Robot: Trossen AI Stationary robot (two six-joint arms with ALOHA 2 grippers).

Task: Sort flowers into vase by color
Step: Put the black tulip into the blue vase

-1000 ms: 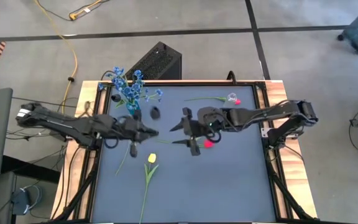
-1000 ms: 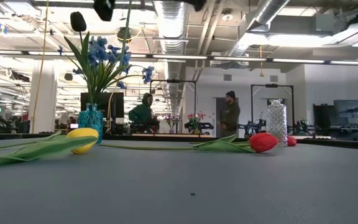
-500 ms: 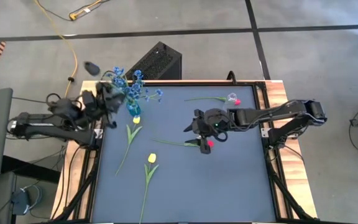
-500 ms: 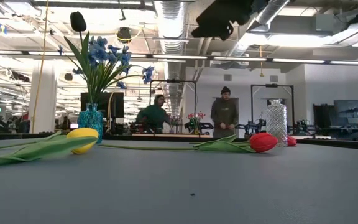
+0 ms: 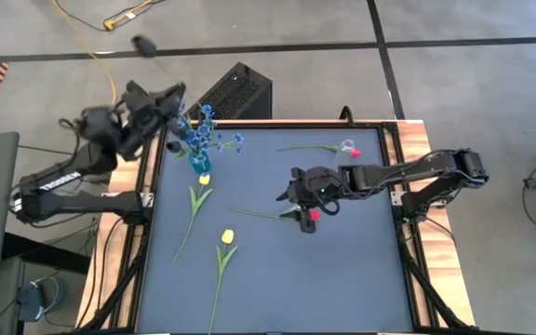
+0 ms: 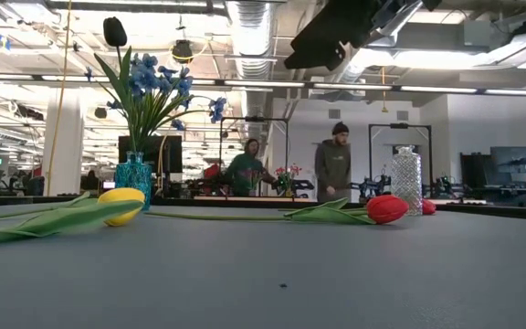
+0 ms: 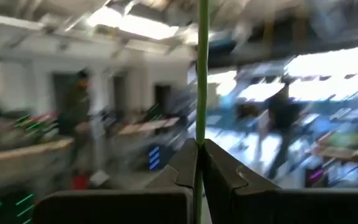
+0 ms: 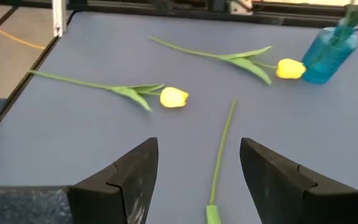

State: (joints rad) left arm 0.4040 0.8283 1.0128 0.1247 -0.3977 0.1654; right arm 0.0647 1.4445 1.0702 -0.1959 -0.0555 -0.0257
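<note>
Two yellow tulips (image 5: pixel 227 236) lie on mat. Right gripper (image 5: pixel 298 203), fingers apart, over red tulip (image 5: pixel 313 215) stem. Left gripper (image 5: pixel 161 102) clamped on green stem (image 7: pixel 202 68), raised beside blue vase (image 5: pixel 198 162).

Two dark jointed arms w/ black cables, matte-black claw fingers (image 8: pixel 129 180).

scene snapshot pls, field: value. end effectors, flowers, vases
left end effector: shut on a thin green stem, raised beside the blue vase, at the table's far left corner
right end effector: open, over the red tulip mid-table
blue vase: holds the blue flowers
clear vase: far right, a second red tulip lying by it
yellow tulips: two loose on the table, one next to the blue vase, one nearer the front
background: two people standing
</note>
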